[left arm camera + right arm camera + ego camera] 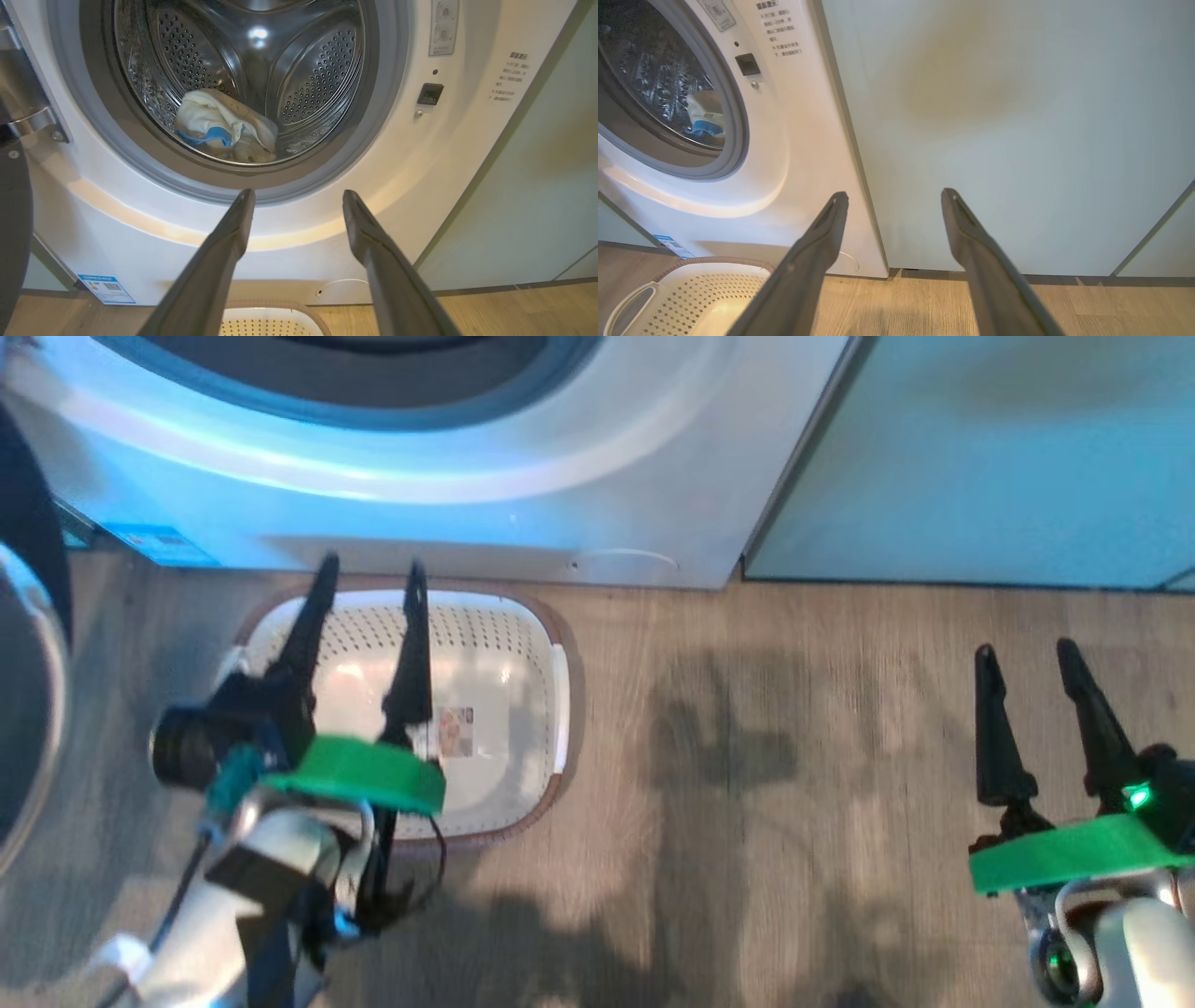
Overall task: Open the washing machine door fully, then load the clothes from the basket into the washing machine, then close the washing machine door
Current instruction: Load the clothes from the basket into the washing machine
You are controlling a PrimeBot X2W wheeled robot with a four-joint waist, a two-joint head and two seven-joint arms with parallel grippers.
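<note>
At the far left edge of the head view the washing machine door [28, 663] stands swung open, showing its dark rim and glass. Next to it is the washing machine [523, 513], white, with a blue sticker [159, 543] at its lower left corner. The left wrist view looks into the steel drum [299, 70], where the clothes [224, 128] lie in a small cream bundle with a blue piece, low and towards the front lip. On the wooden floor [747, 756], just in front of the machine, sits the basket [504, 653]. Its pale bottom is bare, with a label sticker [455, 731] on it. The left gripper [372, 567] hangs over the basket with its fingers spread wide, gripping nothing, tips pointing at the machine. Well to the right, the right gripper [1024, 651] is over bare floor, likewise spread and holding nothing. It faces the pale green cabinet [980, 457] beside the machine.
</note>
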